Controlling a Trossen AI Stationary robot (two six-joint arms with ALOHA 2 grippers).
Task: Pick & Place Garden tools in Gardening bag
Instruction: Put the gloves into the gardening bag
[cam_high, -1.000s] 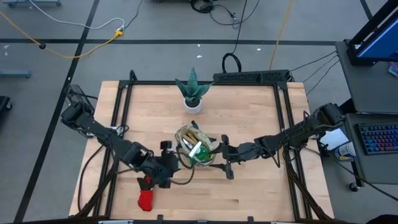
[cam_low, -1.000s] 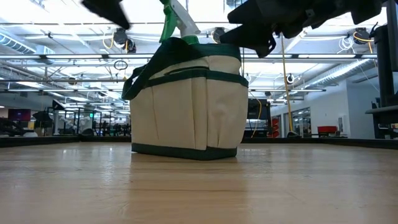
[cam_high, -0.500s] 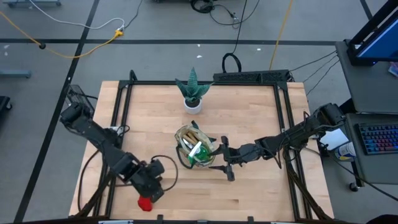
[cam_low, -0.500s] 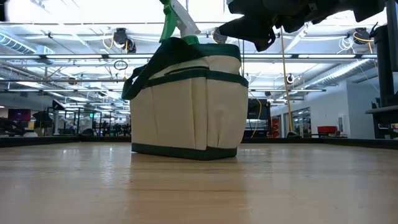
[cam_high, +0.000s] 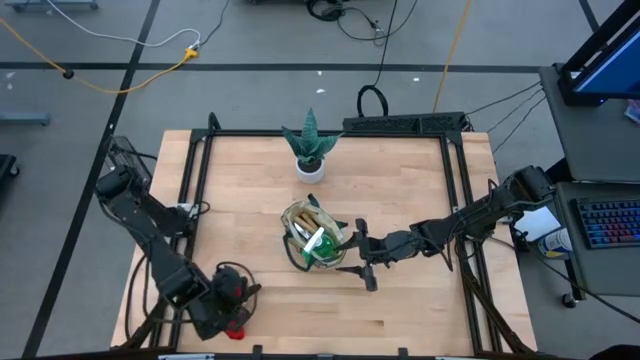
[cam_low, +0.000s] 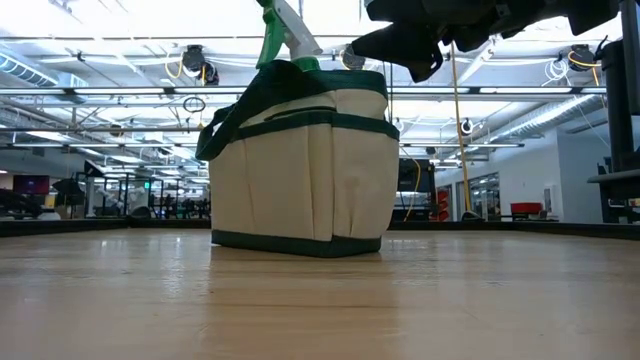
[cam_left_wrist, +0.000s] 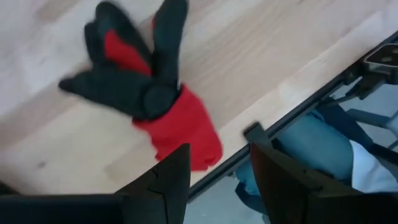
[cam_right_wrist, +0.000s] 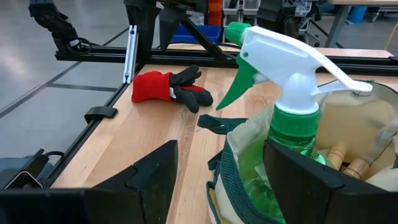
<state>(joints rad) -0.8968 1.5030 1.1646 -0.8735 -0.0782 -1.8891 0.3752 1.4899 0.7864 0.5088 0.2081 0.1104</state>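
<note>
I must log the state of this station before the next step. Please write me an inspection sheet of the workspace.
Surface: wooden table in a black frame, no spill seen.
Job's things: gardening bag at mid-table, holding a green spray bottle and wooden-handled tools; red-black glove lies flat near the table's left front edge.
Clutter: spiky plant in a white pot behind the bag.
Grippers: left pincer open, above the glove's red cuff; right pincer open beside the bag, empty.
Cables: yellow, white and black cables on the floor beyond the table; black arm cables loop over the table's left front area.
Surroundings: keyboard on a side desk at right; a person's jeans-clad leg by the table edge.
</note>
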